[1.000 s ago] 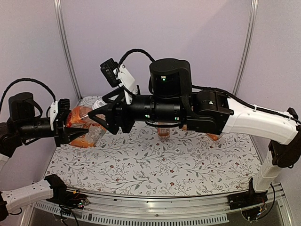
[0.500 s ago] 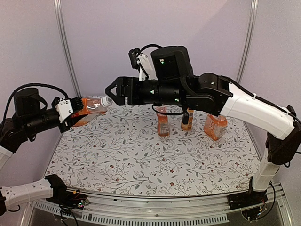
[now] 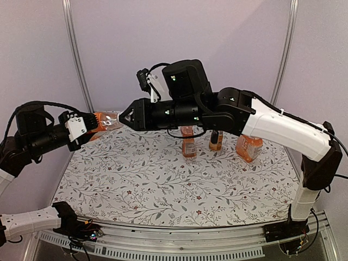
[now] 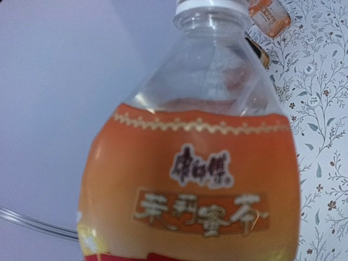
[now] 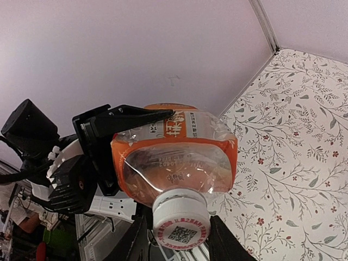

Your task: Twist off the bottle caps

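Left hand (image 3: 93, 126) clamps bottle (image 4: 190, 179) sideways so its cap (image 5: 181, 222) faces right hand (image 3: 124, 116), whose fingers (image 5: 219, 244) flank it; grip unconfirmed.

Pale lilac walls (image 3: 234, 38), two slim metal uprights (image 3: 78, 54), floral-patterned tabletop (image 3: 163, 187), aluminium rail (image 3: 179, 244) along its near edge.

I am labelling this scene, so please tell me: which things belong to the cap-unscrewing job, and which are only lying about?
Job: held bottle, its white cap, left gripper holding it, right gripper on the cap.
Only there: three standing bottles, floral tablecloth, metal poles.
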Controlling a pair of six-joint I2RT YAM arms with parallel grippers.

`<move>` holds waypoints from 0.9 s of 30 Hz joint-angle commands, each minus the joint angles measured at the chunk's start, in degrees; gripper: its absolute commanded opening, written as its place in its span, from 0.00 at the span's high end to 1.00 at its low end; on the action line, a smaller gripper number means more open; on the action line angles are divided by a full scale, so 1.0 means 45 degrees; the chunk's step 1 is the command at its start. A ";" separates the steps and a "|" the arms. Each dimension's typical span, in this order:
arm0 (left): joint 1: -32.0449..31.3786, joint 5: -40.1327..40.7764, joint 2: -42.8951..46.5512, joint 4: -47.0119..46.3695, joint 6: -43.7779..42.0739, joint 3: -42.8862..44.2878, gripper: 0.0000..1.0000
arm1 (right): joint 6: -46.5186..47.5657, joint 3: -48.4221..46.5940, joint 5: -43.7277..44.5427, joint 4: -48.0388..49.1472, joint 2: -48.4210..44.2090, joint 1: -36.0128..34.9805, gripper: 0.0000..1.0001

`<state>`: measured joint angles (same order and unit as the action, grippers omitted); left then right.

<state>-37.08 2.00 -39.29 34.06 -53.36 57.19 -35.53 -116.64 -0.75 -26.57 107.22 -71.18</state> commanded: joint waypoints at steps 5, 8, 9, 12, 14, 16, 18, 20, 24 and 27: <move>-0.0393 -0.0086 0.0219 -0.0319 -0.0283 -0.0390 0.71 | -0.0211 -0.0054 -0.0919 0.0562 0.0294 0.0180 0.78; -0.0469 -0.0479 0.0480 -0.0203 -0.0405 -0.0488 0.71 | 0.0029 -0.0036 -0.1036 0.0569 0.0314 0.0200 0.99; -0.0471 -0.0788 0.0551 -0.0082 -0.0334 -0.0483 0.72 | 0.0271 -0.0013 -0.1138 0.0586 0.0314 0.0194 1.00; -0.0471 -0.1739 0.0589 0.0837 0.0632 -0.0014 0.73 | 0.2001 0.0141 -0.1944 0.0631 0.0215 0.0003 1.00; -0.0471 -0.3203 0.0432 0.2134 0.1083 0.0560 0.73 | 0.4612 0.0182 -0.1673 0.0007 0.0062 -0.0621 1.00; -0.0471 -0.4892 0.0337 0.3604 0.1213 0.1038 0.74 | 0.7840 0.0713 -0.1073 -0.0398 -0.0190 -0.1525 1.00; -0.0471 -0.6580 0.0268 0.4999 0.1231 0.1454 0.74 | 1.1217 0.1689 -0.0276 -0.0313 -0.0597 -0.2301 1.00; -0.0471 -0.7905 0.0146 0.6167 0.1196 0.1676 0.74 | 1.3395 0.2161 0.0502 -0.0373 -0.0811 -0.2849 1.00; -0.0471 -0.9366 0.0014 0.7575 0.1074 0.1821 0.74 | 1.7879 0.2553 0.2574 -0.0601 -0.0939 -0.3919 1.00; -0.0471 -0.9672 -0.0138 0.7930 0.1184 0.1889 0.74 | 2.0263 0.2537 0.4597 -0.0312 -0.0780 -0.4684 1.00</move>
<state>-37.69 -28.42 -38.22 67.68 -48.38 63.92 31.66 -106.59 9.13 -29.26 101.93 -88.58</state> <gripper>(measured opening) 0.422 0.275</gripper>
